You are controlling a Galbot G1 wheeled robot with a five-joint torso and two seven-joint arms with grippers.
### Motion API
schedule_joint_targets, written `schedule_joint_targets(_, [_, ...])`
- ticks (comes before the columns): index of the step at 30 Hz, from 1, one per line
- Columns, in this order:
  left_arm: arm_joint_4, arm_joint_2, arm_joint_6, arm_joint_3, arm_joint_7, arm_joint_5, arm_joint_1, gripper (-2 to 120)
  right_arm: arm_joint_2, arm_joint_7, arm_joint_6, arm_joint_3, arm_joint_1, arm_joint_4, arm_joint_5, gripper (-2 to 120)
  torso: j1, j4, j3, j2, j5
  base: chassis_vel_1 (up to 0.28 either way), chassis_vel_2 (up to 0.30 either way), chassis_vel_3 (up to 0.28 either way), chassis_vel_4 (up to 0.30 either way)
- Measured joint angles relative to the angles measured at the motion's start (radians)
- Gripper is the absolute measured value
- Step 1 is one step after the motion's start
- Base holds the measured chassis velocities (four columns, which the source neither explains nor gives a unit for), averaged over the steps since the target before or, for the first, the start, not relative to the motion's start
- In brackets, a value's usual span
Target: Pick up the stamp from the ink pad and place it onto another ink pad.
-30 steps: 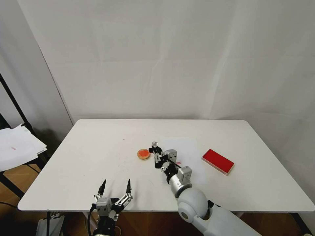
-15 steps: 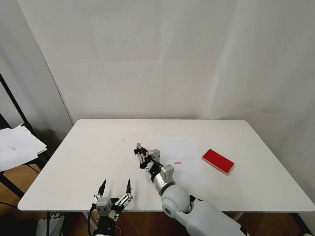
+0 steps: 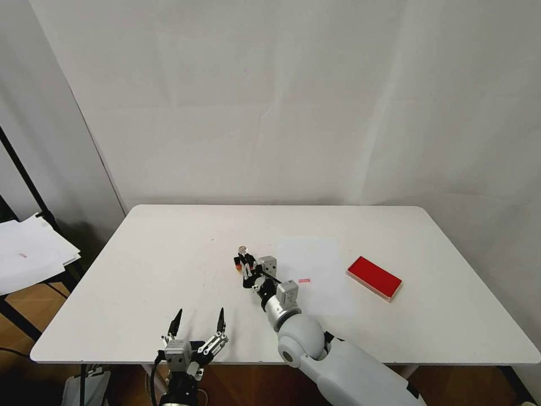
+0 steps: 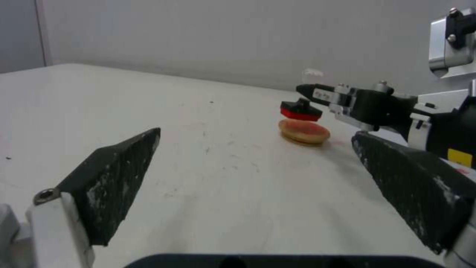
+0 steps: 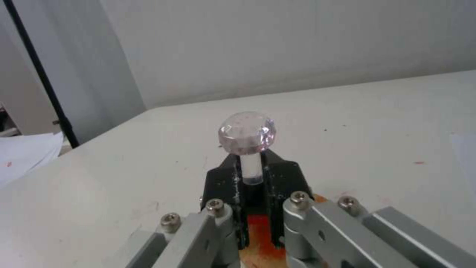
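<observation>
Our right gripper [image 3: 244, 263] is clamped on the stem of the stamp [image 5: 247, 138], just under its clear knob, and holds it directly above the round ink pad [image 4: 304, 131]; from the left wrist view the stamp's black block with its red underside hangs a little above the orange disc, seemingly not yet touching. To do this step well, we judge that we should keep the stem upright, centre the block over the disc, come straight down until the face sits flat, and only then part the fingers, since the block is nearly as wide as the disc and could tip off its rim. Outward from there, the red rectangular ink pad [image 3: 374, 277] lies well apart at about three o'clock from the gripper on the table [image 3: 169, 237], and our left gripper [image 3: 196, 329] waits with fingers spread at roughly seven o'clock, near the table's front edge. In the head view the gripper covers nearly all of the round pad, and in the right wrist view only a sliver of orange peeks between the fingers, so we cannot tell the exact gap or centring.
</observation>
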Motion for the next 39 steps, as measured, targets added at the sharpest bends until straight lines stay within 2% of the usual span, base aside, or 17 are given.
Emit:
schedule_joint_targets(30, [0.000,0.000,0.000,0.000,0.000,0.000,0.000,102,0.010,0.015,0.001,0.020,-0.018,-0.012,-0.015,7,0.000,0.0000,0.000,0.000,0.0000,0.000,0.000,0.000,0.000])
schedule_joint_targets(33, [0.000,0.000,0.000,0.000,0.000,0.000,0.000,102,0.011,0.019,-0.004,0.019,-0.021,-0.011,-0.015,19,0.000,0.0000,0.000,0.000,0.0000,0.000,0.000,0.000,0.000])
schedule_joint_targets(34, [0.000,0.000,0.000,0.000,0.000,0.000,0.000,102,0.011,0.019,-0.004,0.019,-0.021,-0.011,-0.015,19,0.000,0.0000,0.000,0.000,0.0000,0.000,0.000,0.000,0.000])
schedule_joint_targets(38, [0.000,0.000,0.000,0.000,0.000,0.000,0.000,102,0.013,0.021,-0.006,0.018,-0.026,-0.011,-0.015,37,0.000,0.0000,0.000,0.000,0.0000,0.000,0.000,0.000,0.000])
schedule_joint_targets(39, [0.000,0.000,0.000,0.000,0.000,0.000,0.000,102,0.013,0.021,-0.006,0.018,-0.026,-0.011,-0.015,37,0.000,0.0000,0.000,0.000,0.0000,0.000,0.000,0.000,0.000])
